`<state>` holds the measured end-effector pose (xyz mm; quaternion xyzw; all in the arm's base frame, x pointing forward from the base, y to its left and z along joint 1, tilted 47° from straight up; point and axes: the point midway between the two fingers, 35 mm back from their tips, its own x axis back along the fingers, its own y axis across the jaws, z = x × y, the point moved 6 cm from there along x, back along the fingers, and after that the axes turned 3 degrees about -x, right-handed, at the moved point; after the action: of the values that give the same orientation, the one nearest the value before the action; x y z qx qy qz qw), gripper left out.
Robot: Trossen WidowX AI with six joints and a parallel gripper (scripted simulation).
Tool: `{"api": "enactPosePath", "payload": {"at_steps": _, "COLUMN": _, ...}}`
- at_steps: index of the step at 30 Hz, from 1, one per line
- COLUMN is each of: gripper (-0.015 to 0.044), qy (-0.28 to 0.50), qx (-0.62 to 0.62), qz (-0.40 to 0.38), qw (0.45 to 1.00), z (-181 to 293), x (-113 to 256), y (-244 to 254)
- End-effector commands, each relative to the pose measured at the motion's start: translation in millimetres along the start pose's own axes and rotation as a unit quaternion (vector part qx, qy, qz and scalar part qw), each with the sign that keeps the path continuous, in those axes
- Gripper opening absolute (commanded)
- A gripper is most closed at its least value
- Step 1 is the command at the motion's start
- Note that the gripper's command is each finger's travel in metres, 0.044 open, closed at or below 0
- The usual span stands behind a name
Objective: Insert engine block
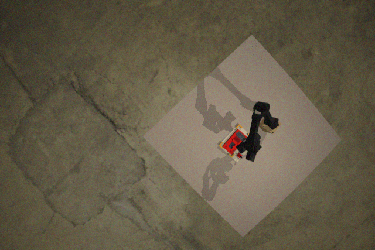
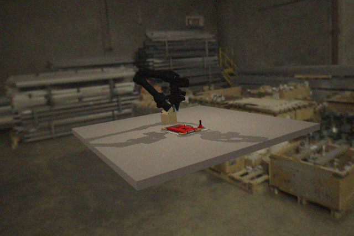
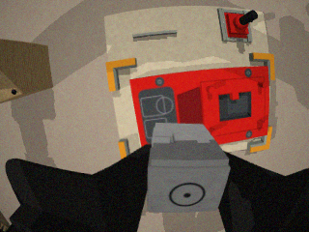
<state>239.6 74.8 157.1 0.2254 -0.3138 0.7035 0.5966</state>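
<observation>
The red car body (image 1: 226, 147) (image 2: 172, 127) (image 3: 185, 84) lies flat on a cream board (image 3: 193, 50). Its square opening (image 3: 237, 114), dark grey inside, is empty, with a small red rib at the edge farther from my gripper in the wrist view. My gripper (image 2: 175, 109) (image 3: 179, 152) is shut on the grey engine block (image 3: 188, 180) and holds it raised above the table, clear of the car body. A black ring is marked on the block's near face, and a notch shows at its far edge. In the top view the arm hides the block.
A red base with an upright black stick (image 1: 239, 156) (image 2: 199, 124) (image 3: 248, 17) stands at a board corner. Yellow corner brackets (image 3: 112, 79) surround the car body. A thin grey bar (image 3: 154, 35) lies on the board. A wooden block (image 2: 168, 118) (image 3: 26, 68) stands near the arm's base.
</observation>
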Motion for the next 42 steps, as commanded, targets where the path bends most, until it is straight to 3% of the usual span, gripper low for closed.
{"api": "enactPosePath", "payload": {"at_steps": 1, "gripper": 0.0, "qy": 0.001, "qx": 0.049, "qz": 0.002, "qw": 0.999, "z": 0.1, "x": -0.9, "y": -0.2}}
{"api": "enactPosePath", "payload": {"at_steps": 21, "gripper": 0.0, "qy": 0.002, "qx": 0.33, "qz": 0.002, "qw": 0.944, "z": 0.3, "x": -8.0, "y": 0.0}}
{"api": "enactPosePath", "payload": {"at_steps": 42, "gripper": 0.0, "qy": 0.003, "qx": 0.595, "qz": 0.001, "qw": 0.804, "z": 0.7, "x": -15.4, "y": 0.4}}
